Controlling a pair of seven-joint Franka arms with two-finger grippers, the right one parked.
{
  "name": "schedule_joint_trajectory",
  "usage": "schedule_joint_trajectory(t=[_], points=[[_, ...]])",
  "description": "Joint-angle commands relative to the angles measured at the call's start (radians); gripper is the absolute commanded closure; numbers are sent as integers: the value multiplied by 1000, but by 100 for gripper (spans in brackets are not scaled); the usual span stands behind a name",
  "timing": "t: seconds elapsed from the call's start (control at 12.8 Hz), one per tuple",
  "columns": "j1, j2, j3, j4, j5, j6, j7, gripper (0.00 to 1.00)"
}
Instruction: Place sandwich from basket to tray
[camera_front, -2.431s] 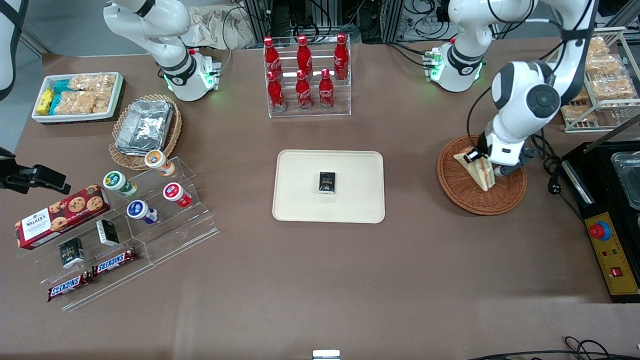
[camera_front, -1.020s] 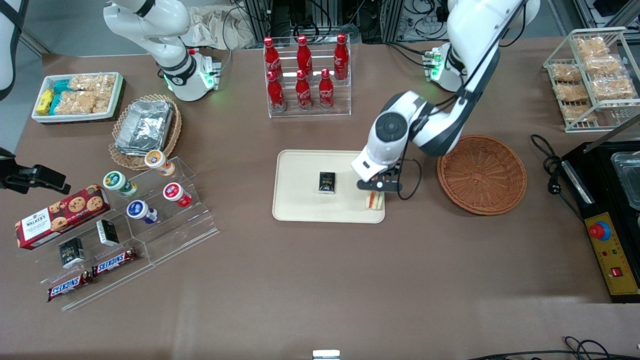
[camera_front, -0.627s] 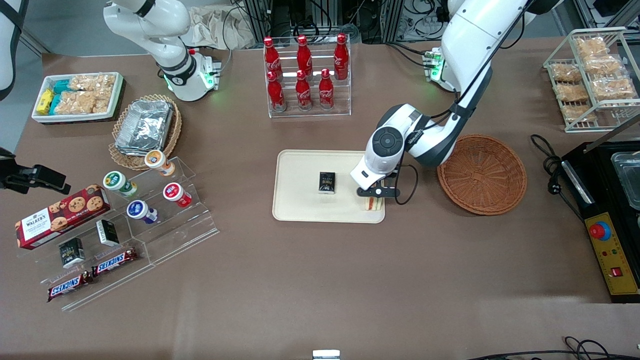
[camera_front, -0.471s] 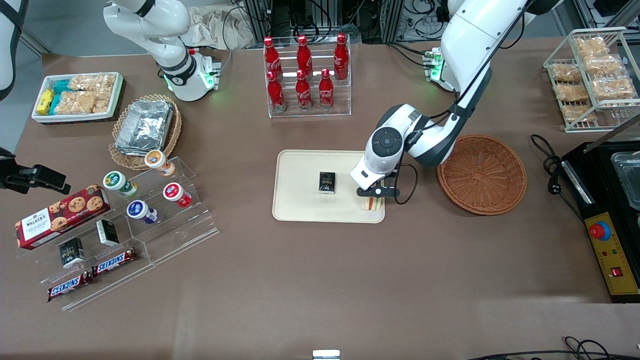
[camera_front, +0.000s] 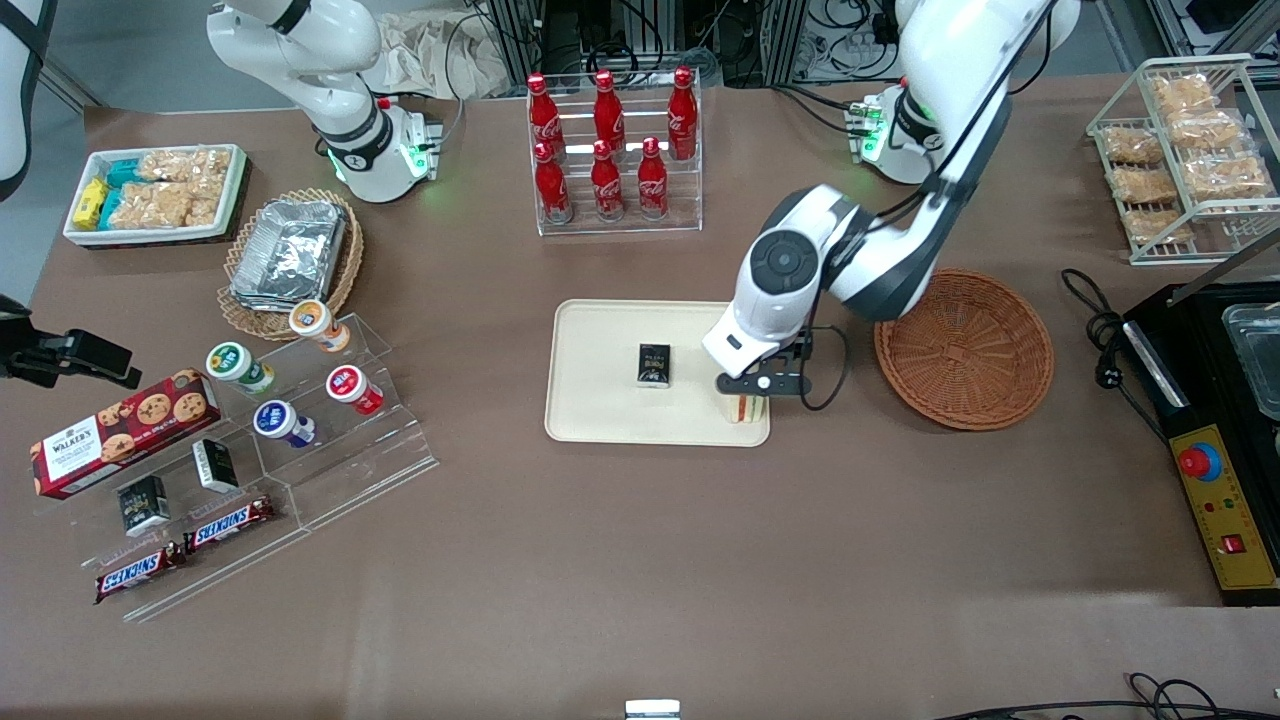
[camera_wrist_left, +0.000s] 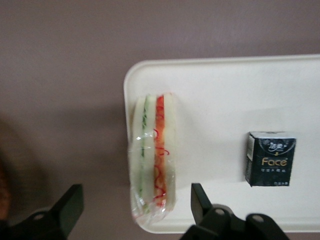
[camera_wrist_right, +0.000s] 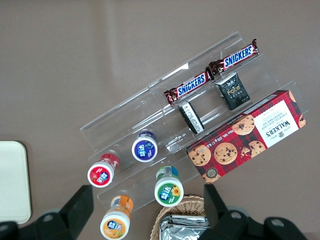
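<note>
The sandwich (camera_front: 745, 408) (camera_wrist_left: 152, 157), wrapped in clear film, lies cut edge up on the cream tray (camera_front: 610, 400) (camera_wrist_left: 225, 95). It sits in the tray corner nearest the basket and the front camera. My left gripper (camera_front: 757, 385) (camera_wrist_left: 136, 200) hovers just above it, open, with a black finger (camera_wrist_left: 70, 205) standing off on each side of the wedge and not touching it. The reddish-brown wicker basket (camera_front: 965, 350) stands beside the tray toward the working arm's end, with nothing in it.
A small black box (camera_front: 655, 364) (camera_wrist_left: 270, 158) lies mid-tray. A rack of cola bottles (camera_front: 612, 150) stands farther from the camera. A black cable (camera_front: 1095, 330) and control box (camera_front: 1215, 500) lie past the basket. The acrylic snack shelf (camera_front: 290, 440) is toward the parked arm's end.
The sandwich has been carried out of the basket and set on the tray corner. The gripper that held it now stands open over it.
</note>
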Motion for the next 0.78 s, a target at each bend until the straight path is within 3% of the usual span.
schedule_joint_trajectory(t=[0.0,0.24,0.47,0.71], points=[[76,-37,9,163,-12,-208,137,0],[166,-59,7,200,-26,-249,254,0],[258,-115,9,200,-92,-292,385,0],[355,-140,9,310,-90,-421,414,0]])
